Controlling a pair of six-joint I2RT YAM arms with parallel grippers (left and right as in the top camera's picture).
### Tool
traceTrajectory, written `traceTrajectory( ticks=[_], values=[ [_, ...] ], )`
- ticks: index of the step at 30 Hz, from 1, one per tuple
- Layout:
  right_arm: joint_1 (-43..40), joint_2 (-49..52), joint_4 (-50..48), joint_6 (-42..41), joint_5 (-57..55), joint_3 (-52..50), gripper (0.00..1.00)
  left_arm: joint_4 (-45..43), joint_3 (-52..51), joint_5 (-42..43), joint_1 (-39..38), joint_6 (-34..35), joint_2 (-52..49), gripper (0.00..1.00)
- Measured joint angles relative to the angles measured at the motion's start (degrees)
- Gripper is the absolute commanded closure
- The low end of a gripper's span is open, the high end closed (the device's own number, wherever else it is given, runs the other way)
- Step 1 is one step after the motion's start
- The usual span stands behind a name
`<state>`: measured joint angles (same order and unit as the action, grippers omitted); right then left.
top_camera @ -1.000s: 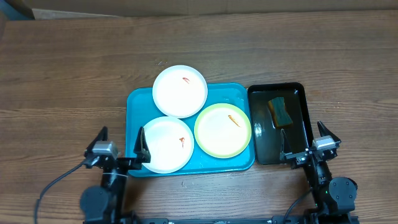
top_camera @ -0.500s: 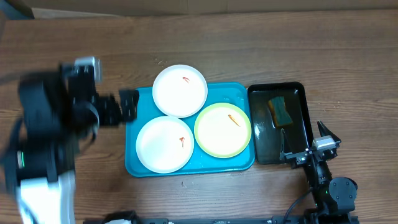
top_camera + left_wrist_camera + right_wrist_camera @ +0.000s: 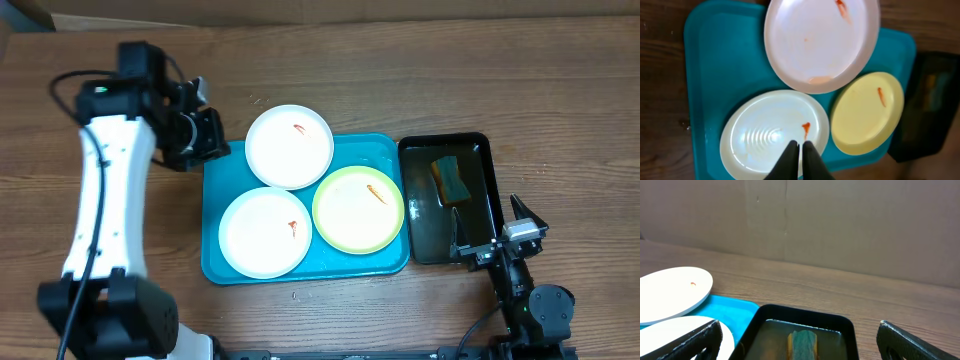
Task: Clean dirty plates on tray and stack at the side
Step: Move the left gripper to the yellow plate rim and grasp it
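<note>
**Item: plate-cleaning job, no plate wiped yet.**

- Tray (image 3: 225, 172): turquoise, mid-worktop, carrying all three plates.
- Far white plate (image 3: 289, 146): overhangs the tray's far edge; red smear near its centre.
- Near white plate (image 3: 265, 232): at the tray's near-left corner; smear right of centre.
- Yellow-green plate (image 3: 358, 210): towards the tray's right edge; orange streak.
- Black tray (image 3: 490, 190): just beside the turquoise one, on its right, with liquid and a sponge (image 3: 449, 180) inside.
- Left fingers (image 3: 790, 160): pressed together, holding nothing; I see them hanging over the tray's far-left corner, closest to the far white plate.
- Right fingers (image 3: 905, 340): spread wide and empty, at the near end of the black tray.

**Handling note, my judgement:** I would have the right arm take the sponge squarely across its narrow sides. The left fingers must part before pinching a rim. I would steady the plate at its edge, clear of the smear, so the wipe runs unhindered. Stacking space looks free on the worktop left of the tray.
</note>
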<state>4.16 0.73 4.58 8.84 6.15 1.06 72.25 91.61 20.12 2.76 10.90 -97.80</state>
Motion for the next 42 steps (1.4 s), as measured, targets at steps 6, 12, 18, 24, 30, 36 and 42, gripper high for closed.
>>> traceTrajectory(
  ticks=[6, 12, 18, 24, 30, 36, 42],
  values=[
    [0.0, 0.0, 0.0, 0.0, 0.0, 0.0, 0.00, -14.0, -11.6, -4.4, -5.9, 5.0, -2.1, 0.36],
    [0.0, 0.0, 0.0, 0.0, 0.0, 0.0, 0.00, -19.3, -15.6, -8.4, -9.6, 6.1, -5.7, 0.41],
    [0.0, 0.0, 0.0, 0.0, 0.0, 0.0, 0.00, -21.9, -15.6, -10.6, -9.7, 6.8, -6.3, 0.55],
    [0.0, 0.0, 0.0, 0.0, 0.0, 0.0, 0.00, -22.5, -15.6, -11.3, -9.7, 7.1, -7.4, 0.69],
    [0.0, 0.0, 0.0, 0.0, 0.0, 0.0, 0.00, -22.9, -15.6, -1.7, -9.6, 7.1, -7.4, 0.83],
    [0.0, 0.0, -0.1, 0.0, 0.0, 0.0, 0.00, -19.6, -15.6, 8.8, -11.8, 6.2, -7.4, 0.81],
    [0.0, 0.0, 0.0, 0.0, 0.0, 0.0, 0.00, -14.6, -15.6, 7.2, -21.2, 5.6, -7.4, 0.75]
  ],
)
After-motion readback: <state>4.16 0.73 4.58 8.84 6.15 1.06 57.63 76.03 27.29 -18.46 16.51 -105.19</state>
